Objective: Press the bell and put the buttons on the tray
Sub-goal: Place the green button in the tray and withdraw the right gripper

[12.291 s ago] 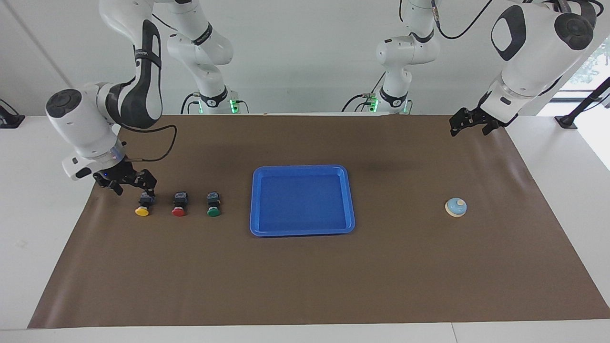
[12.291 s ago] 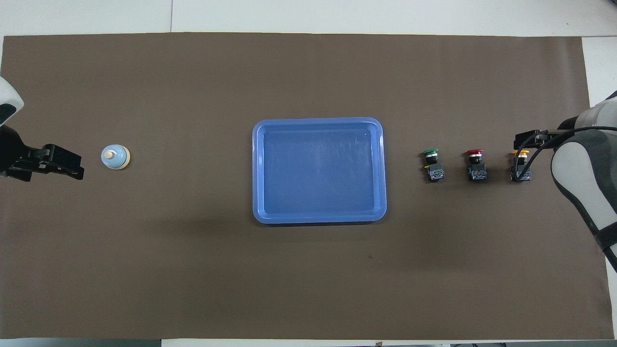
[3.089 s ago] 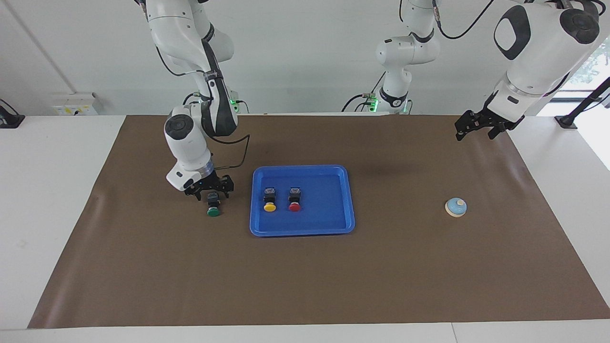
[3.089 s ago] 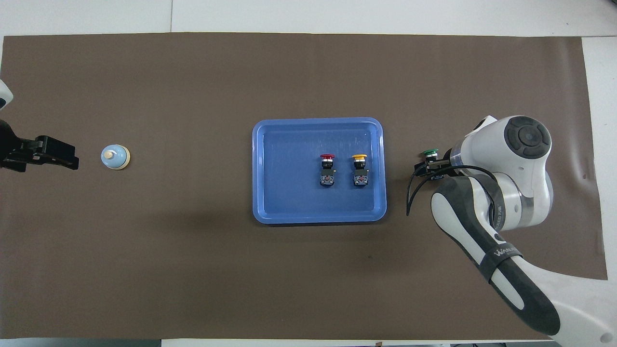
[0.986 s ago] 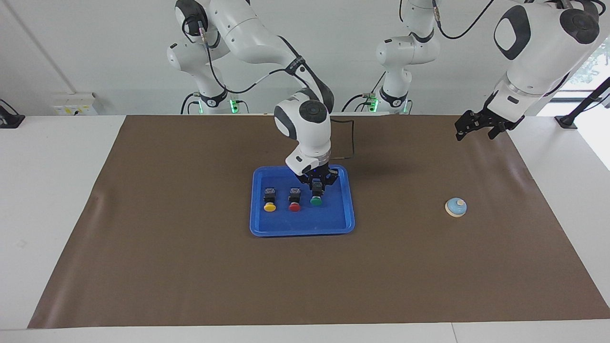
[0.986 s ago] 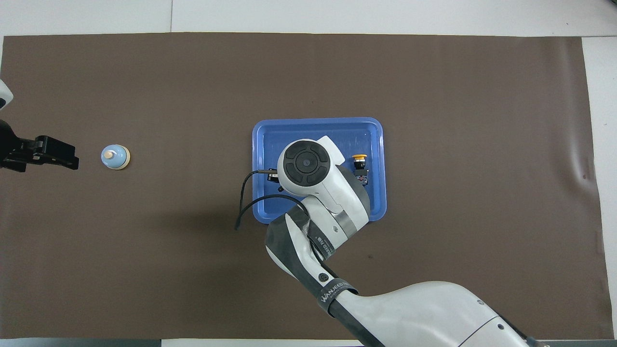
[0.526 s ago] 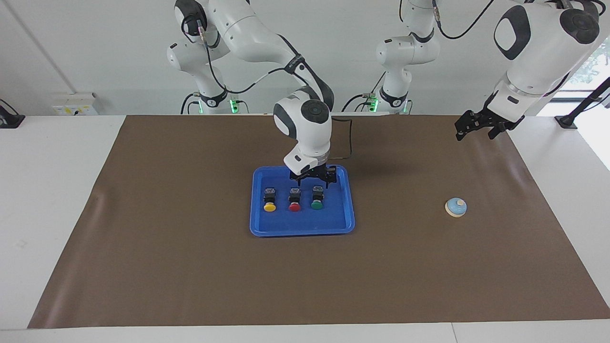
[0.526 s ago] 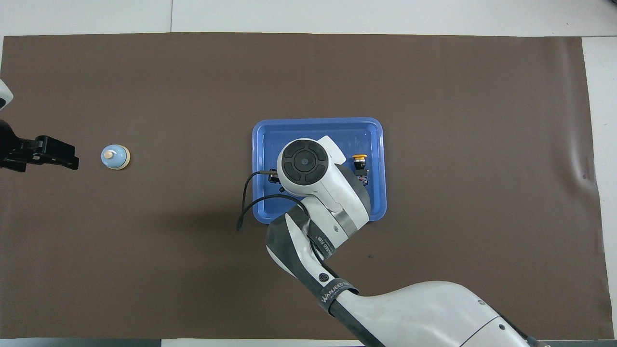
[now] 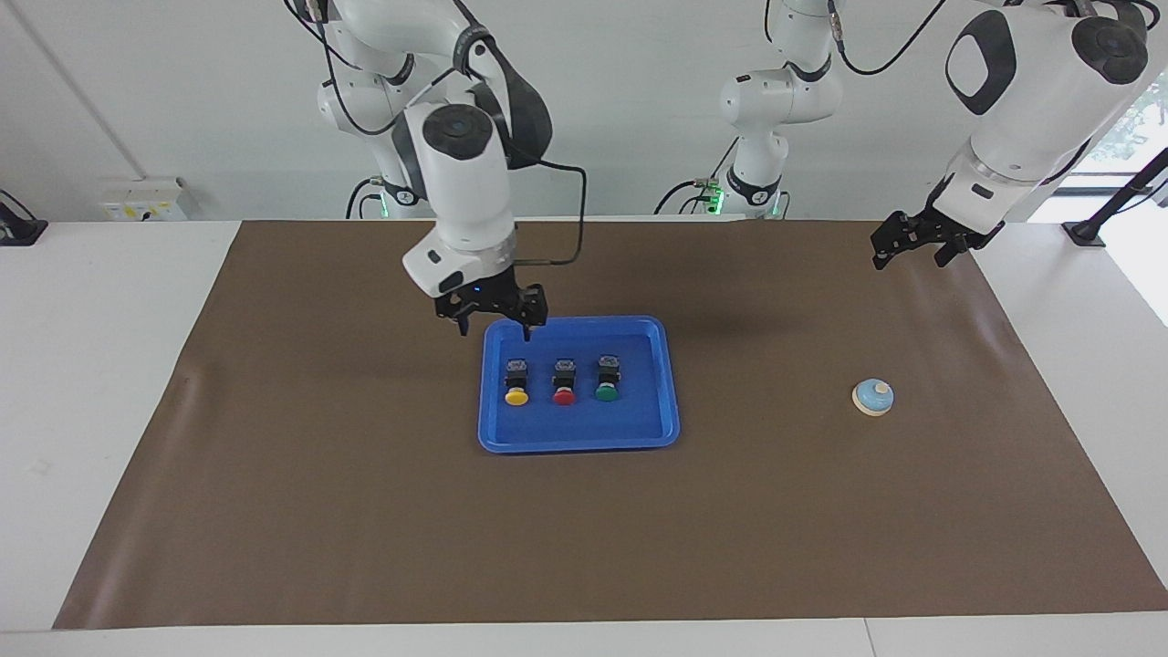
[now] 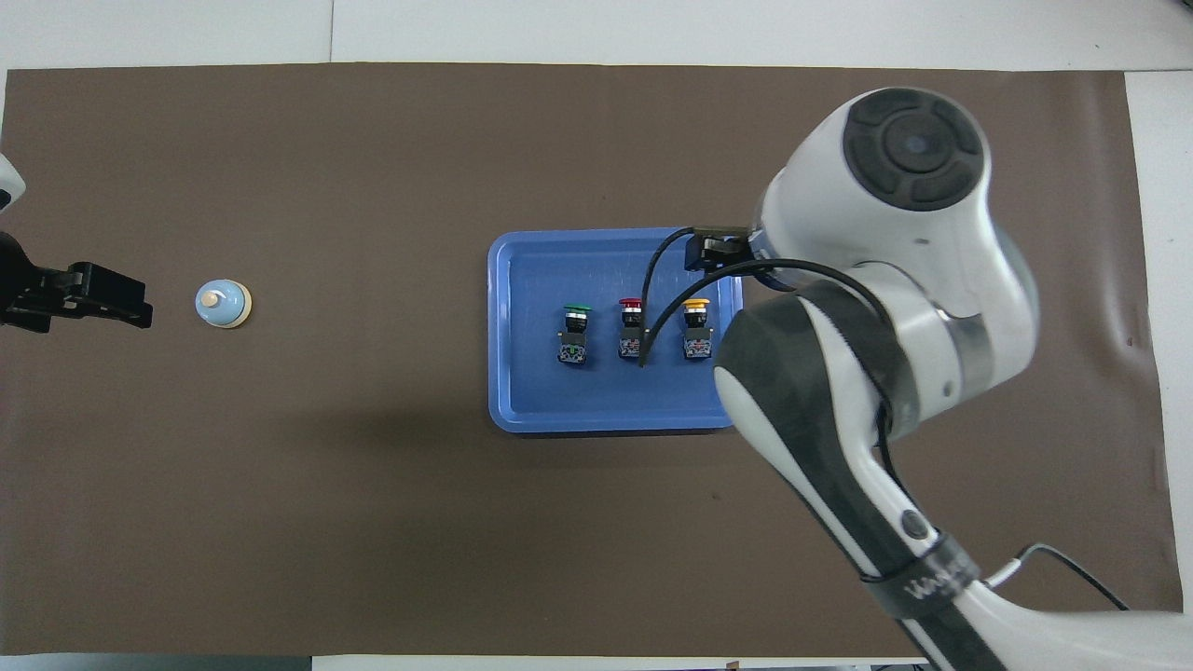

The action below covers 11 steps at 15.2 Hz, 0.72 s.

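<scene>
**Right hand.** My right gripper (image 9: 493,325) hangs in the air over the corner of the tray (image 9: 579,444) that lies away from my base and toward the right arm's end of the table. Its fingers are spread apart and hold nothing. It touches neither the tray nor anything in it. From overhead my own forearm covers most of this hand.

**Left hand.** My left gripper (image 9: 911,251) waits, raised over the brown mat (image 9: 365,511) at the left arm's end. Its fingers stand apart and it carries nothing.

**Tray and contents.** The blue tray sits flat on the mat at mid-table, just below my right hand. All three buttons are inside its rim, in one row across the floor of the tray, separate from one another and clear of the rim.
- The yellow button (image 9: 516,383) lies closest to my right hand.
- The red button (image 9: 565,383) lies next along the row.
- The green button (image 9: 605,380) lies last, toward the left arm's end.

Each lies on its side, black body toward me and coloured cap pointing away.

**Bell.** The bell (image 9: 873,397) stands upright on the mat, outside the tray and well apart from it, toward my left hand. Neither hand touches it.
</scene>
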{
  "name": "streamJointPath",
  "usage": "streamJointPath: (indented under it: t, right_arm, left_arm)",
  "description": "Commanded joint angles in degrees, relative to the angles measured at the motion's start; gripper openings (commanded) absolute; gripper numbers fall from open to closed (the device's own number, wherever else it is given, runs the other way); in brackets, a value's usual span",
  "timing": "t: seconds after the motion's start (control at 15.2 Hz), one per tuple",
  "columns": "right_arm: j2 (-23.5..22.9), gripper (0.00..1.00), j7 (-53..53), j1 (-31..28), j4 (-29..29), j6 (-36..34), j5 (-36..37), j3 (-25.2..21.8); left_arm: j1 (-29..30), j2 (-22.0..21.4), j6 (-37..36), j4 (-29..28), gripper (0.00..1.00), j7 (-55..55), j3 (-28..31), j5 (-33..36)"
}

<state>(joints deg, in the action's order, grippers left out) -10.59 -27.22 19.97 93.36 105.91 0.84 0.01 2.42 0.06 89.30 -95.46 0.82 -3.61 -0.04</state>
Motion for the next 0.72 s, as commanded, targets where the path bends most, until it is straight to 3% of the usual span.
streamJointPath:
  t: [0.0,0.26,0.66]
  right_arm:
    - [6.1,1.00,10.3,-7.0,3.5,-3.0,0.5,0.9]
    - [13.0,1.00,18.3,-15.3,8.2,-5.2,0.5,0.9]
    - [13.3,1.00,24.8,-23.4,7.2,-5.6,0.3,0.8]
  left_arm:
    - [0.0,-0.8,0.7,-0.7,1.00,-0.4,0.0,0.4]
    - [0.0,-0.8,0.8,-0.7,1.00,-0.4,0.0,0.4]
    - [0.0,-0.8,0.8,-0.7,1.00,-0.4,0.0,0.4]
